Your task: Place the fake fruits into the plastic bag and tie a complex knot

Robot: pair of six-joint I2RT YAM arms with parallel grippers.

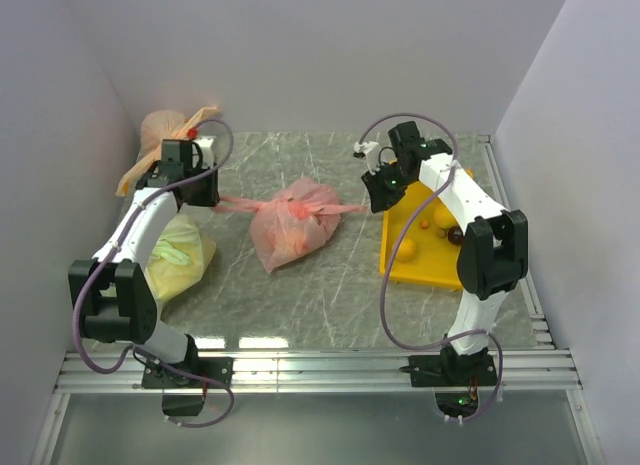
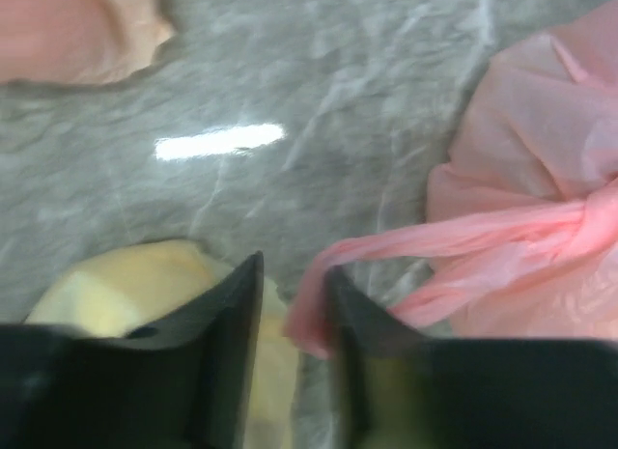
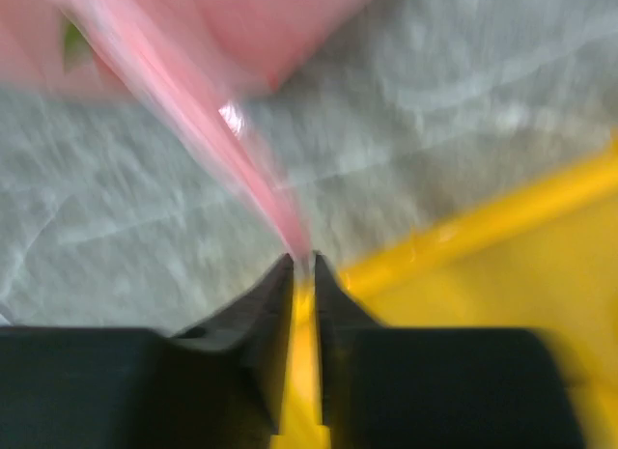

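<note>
The pink plastic bag [image 1: 290,230] lies in the middle of the table with orange fake fruits [image 1: 297,213] showing through it. Its knot [image 2: 591,213] is twisted tight, and a loose strip runs out to each side. My left gripper [image 1: 207,192] [image 2: 294,267] is at the left strip's end with its jaws apart; the strip [image 2: 386,246] clings to the inner face of the right finger, not clamped. My right gripper [image 1: 385,190] [image 3: 302,260] stands over the tray's edge, jaws a narrow slit apart, with the right strip's [image 3: 208,130] tip just touching the fingertips.
A yellow tray [image 1: 415,270] at the right holds a few loose fake fruits [image 1: 425,225]. A yellow-green bag [image 1: 180,250] [image 2: 126,285] lies under my left arm. An orange-peach tied bag [image 1: 165,130] [image 2: 77,29] sits at the back left. Walls close in on three sides.
</note>
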